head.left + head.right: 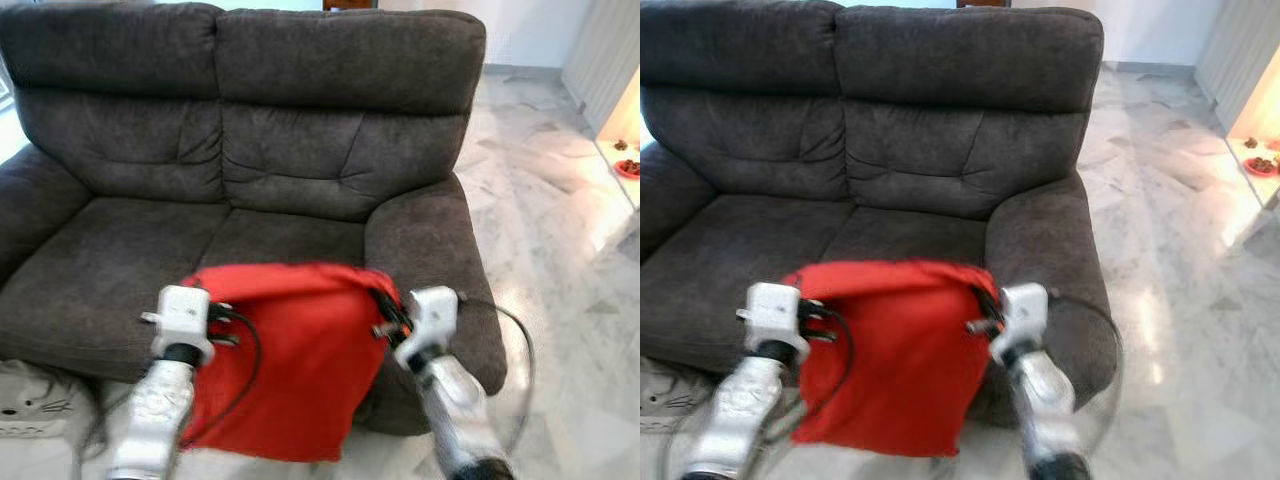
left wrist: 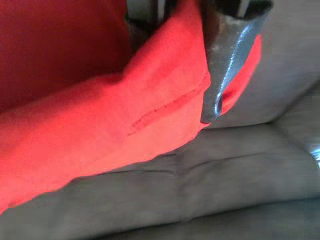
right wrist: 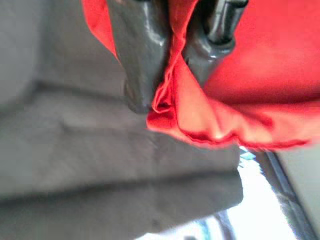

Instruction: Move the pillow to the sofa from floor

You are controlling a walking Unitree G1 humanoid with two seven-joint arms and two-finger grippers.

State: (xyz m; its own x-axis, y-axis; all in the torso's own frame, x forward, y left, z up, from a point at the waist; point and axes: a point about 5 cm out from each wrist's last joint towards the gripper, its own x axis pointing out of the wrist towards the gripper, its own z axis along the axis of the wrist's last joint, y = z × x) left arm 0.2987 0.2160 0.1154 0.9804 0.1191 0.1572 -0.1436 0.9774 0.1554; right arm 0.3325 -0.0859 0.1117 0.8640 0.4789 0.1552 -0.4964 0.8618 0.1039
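A red pillow (image 1: pixel 290 360) hangs upright in the air in front of the dark grey sofa (image 1: pixel 260 150), its top edge above the seat front. My left gripper (image 1: pixel 222 322) is shut on the pillow's upper left corner, my right gripper (image 1: pixel 385 312) on its upper right corner. In the left wrist view a black finger (image 2: pixel 227 55) presses the red cloth (image 2: pixel 100 125) above the seat cushion. In the right wrist view two fingers (image 3: pixel 142 55) pinch a fold of the red fabric (image 3: pixel 200 115). The pillow's lower edge dangles near the floor.
The sofa's two seat cushions (image 1: pixel 130 270) lie bare behind the pillow. Its right armrest (image 1: pixel 430 260) stands close to my right arm. A white object with a cat face (image 1: pixel 30 405) sits on the floor at the left. Marble floor (image 1: pixel 570 300) stretches to the right.
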